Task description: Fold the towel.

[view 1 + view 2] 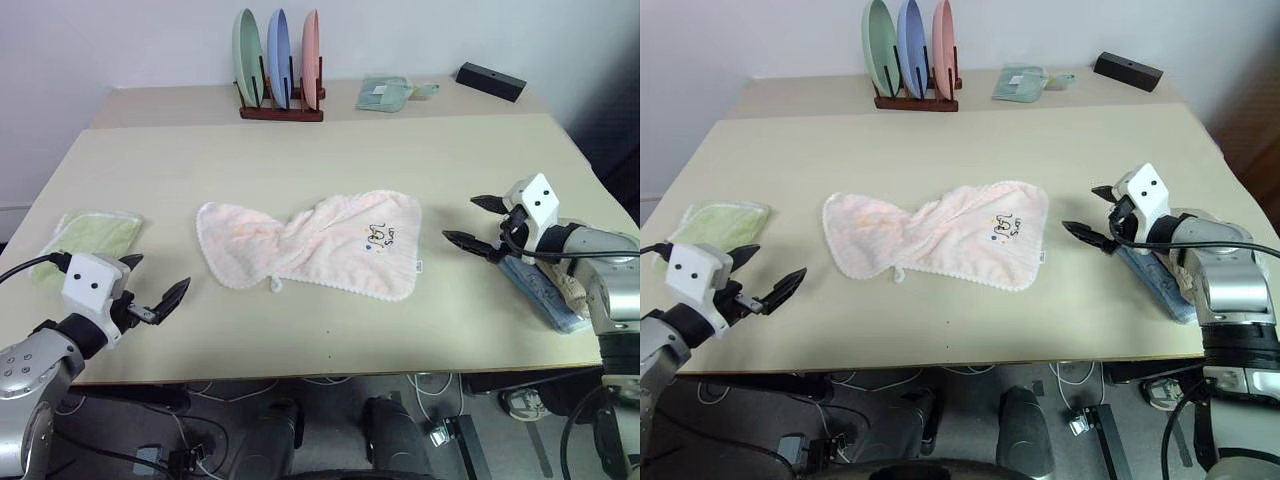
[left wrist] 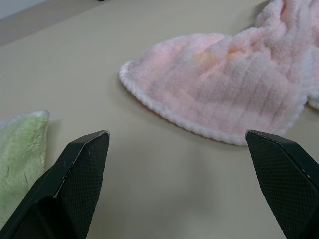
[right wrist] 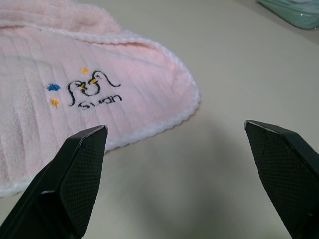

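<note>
Both pairs of fingers are spread wide and hold nothing: the left gripper (image 1: 150,290) hangs over the counter's (image 1: 400,150) left part at about 8 o'clock from the towel (image 1: 310,243), the right gripper (image 1: 478,222) at about 3 o'clock, near the end with the logo (image 1: 383,237). The towel lies mid-counter, spread but pinched and rumpled at its waist. It looks light, soft and floppy, likely to sag and drag, so the trimmed corners at each end seem the best places to pinch
</note>
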`<act>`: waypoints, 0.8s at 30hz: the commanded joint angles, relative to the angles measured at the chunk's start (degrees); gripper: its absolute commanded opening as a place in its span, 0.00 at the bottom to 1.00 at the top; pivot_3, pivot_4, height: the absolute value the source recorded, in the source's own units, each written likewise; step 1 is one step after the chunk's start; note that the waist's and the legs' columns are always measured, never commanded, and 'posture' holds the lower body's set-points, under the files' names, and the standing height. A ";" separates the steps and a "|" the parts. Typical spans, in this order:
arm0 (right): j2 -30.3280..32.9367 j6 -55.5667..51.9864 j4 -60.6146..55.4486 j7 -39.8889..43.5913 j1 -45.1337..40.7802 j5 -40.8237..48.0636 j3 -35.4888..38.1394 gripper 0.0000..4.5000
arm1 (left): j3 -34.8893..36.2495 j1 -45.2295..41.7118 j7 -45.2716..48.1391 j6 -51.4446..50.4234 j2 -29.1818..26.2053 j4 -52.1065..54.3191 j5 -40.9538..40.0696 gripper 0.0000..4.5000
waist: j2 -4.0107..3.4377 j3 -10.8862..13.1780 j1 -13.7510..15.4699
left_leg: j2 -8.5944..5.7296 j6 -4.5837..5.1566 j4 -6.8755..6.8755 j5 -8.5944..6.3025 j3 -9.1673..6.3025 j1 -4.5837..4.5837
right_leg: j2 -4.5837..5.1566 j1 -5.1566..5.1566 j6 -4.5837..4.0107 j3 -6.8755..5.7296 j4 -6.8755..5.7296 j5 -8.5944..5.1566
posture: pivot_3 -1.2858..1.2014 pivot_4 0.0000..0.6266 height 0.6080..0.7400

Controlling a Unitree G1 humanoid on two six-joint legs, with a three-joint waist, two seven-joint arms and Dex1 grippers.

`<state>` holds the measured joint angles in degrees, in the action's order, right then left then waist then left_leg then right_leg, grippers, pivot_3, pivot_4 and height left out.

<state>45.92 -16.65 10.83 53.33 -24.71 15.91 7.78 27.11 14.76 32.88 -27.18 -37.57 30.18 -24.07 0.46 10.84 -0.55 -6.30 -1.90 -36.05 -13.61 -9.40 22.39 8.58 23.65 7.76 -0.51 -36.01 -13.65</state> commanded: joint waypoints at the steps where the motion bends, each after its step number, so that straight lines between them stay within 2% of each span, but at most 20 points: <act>1: -0.69 -0.68 -2.10 -0.22 -1.54 0.69 0.09 1.00 | -3.98 -0.89 1.30 1.10 -1.70 4.48 1.47 0.99 | 0.00 0.00 0.08 | 0.00 0.00 0.00 0.00 0.01 0.00 | 0.00 -0.01 -0.01 0.00 0.00 0.00 | 0.52 0.24 1.00; 4: -0.99 -3.25 -3.48 -0.07 -1.76 1.84 -0.06 1.00 | -10.66 -0.74 4.48 0.84 -4.49 8.11 2.93 0.99 | 0.01 0.00 0.08 | -0.01 0.00 -0.01 0.00 0.04 0.01 | 0.00 0.00 -0.01 0.03 0.02 0.00 | 0.52 0.24 1.00; 8: -1.03 -5.17 -7.43 -1.04 1.07 2.24 0.62 1.00 | -22.37 -3.76 5.09 5.74 -10.60 6.83 15.44 0.99 | 0.00 0.00 0.14 | 0.00 0.01 0.01 -0.01 0.06 0.02 | -0.02 0.03 -0.04 0.04 0.01 -0.01 | 0.52 0.24 1.00; 12: -0.82 -6.66 -12.00 -2.80 5.44 2.59 2.61 1.00 | -25.51 -8.54 4.08 5.12 -9.80 2.59 17.97 0.99 | 0.00 0.01 0.19 | 0.00 0.05 0.03 -0.03 0.10 0.02 | -0.01 0.03 -0.11 0.06 0.03 -0.06 | 0.52 0.24 1.00; 15: -1.22 -7.82 -16.04 -4.30 8.69 2.84 3.28 1.00 | -27.40 -9.03 4.02 9.29 -10.99 -2.77 22.81 0.99 | 0.00 0.00 0.06 | 0.00 0.05 0.04 -0.03 0.08 0.02 | 0.00 0.06 0.03 0.06 0.02 0.01 | 0.52 0.24 1.00; 24: -2.54 -9.87 -20.23 -8.08 10.03 3.38 3.12 1.00 | -29.97 -16.02 1.96 16.97 -7.84 -20.03 27.70 0.99 | -0.03 -0.02 0.20 | 0.04 0.07 0.02 -0.04 0.11 -0.02 | -0.02 0.09 0.05 0.12 -0.04 0.04 | 0.52 0.24 1.00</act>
<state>43.63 -26.70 -7.14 45.85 -14.51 18.58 9.62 -2.08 -0.71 36.23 -10.71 -45.71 15.03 0.65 0.43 10.82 -0.35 -6.26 -1.83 -36.05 -13.65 -9.29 22.37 8.56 23.74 7.86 -0.40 -36.05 -13.58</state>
